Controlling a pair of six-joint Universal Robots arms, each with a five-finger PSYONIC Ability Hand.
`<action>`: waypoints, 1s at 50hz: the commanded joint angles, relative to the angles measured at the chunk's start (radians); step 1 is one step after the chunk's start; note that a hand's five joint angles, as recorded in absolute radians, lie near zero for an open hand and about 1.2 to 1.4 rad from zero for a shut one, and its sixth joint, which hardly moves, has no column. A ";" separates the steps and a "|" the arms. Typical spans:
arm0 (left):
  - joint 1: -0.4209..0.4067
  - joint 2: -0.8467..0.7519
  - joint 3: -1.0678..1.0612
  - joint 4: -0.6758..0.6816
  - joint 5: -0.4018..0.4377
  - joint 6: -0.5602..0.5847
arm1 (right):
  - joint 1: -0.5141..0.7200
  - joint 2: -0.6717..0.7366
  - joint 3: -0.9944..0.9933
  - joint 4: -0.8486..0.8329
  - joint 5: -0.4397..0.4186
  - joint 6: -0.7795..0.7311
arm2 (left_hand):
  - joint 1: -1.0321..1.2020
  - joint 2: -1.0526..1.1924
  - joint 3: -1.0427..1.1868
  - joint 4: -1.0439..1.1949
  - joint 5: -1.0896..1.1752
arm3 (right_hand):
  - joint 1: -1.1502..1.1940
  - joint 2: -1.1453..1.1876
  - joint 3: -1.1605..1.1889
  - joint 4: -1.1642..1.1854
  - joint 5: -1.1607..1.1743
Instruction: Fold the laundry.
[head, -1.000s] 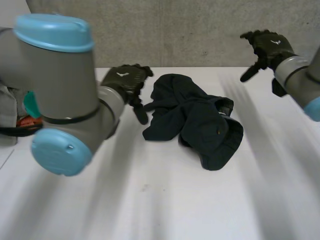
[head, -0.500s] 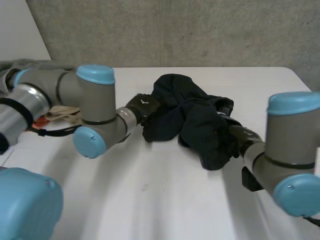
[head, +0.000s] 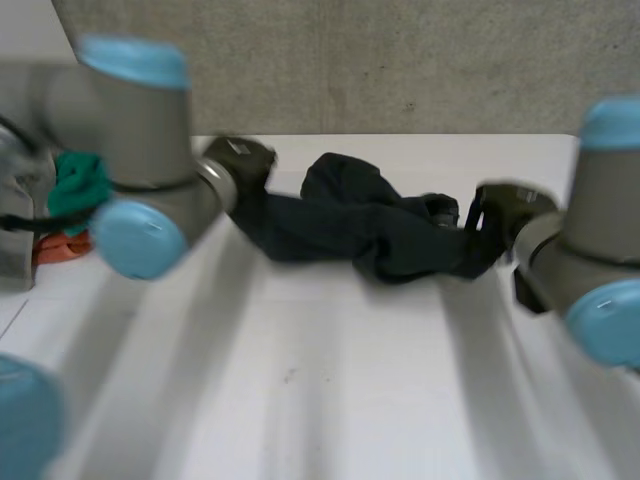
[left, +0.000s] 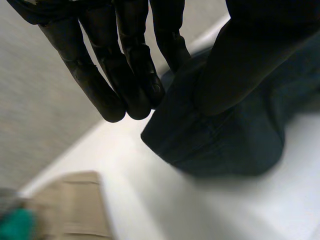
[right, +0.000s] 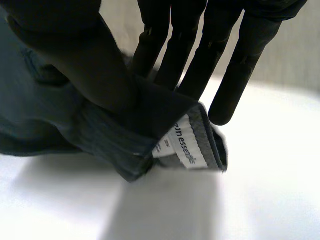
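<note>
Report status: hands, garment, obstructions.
Left hand pinches one garment end, right hand the labelled end. Garment stretched between, over table. Green cloth aside.

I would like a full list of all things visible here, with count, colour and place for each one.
dark garment: one, navy, mid-table, stretched between the two hands
label: one, white, on the garment's edge at the right hand's fingertips
green cloth: one, green, behind the left arm
orange item: one, orange, below the green cloth; too blurred to identify
beige cloth: one, beige, beside the green cloth
table: one, white
wall: one, grey concrete, behind the table
left hand: one, black, pinching one end of the garment
right hand: one, black, pinching the labelled end
</note>
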 joint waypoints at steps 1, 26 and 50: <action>0.045 0.397 -0.234 0.101 0.070 0.000 | -0.064 -0.137 -0.143 0.089 -0.256 -0.322 | 0.242 0.204 0.213 0.204 0.235 | 0.339 0.223 0.214 0.207 0.230; 0.106 0.372 -0.023 0.167 0.068 -0.021 | -0.077 -0.042 -0.473 0.051 -0.252 -0.161 | 0.242 0.204 0.213 0.204 0.235 | 0.339 0.223 0.214 0.207 0.230; 0.146 -0.040 0.231 0.320 -0.027 -0.047 | -0.036 0.274 -0.422 -0.551 -0.061 -0.417 | -0.980 -1.018 -1.009 -1.018 -0.987 | -0.883 -0.999 -1.008 -1.015 -0.992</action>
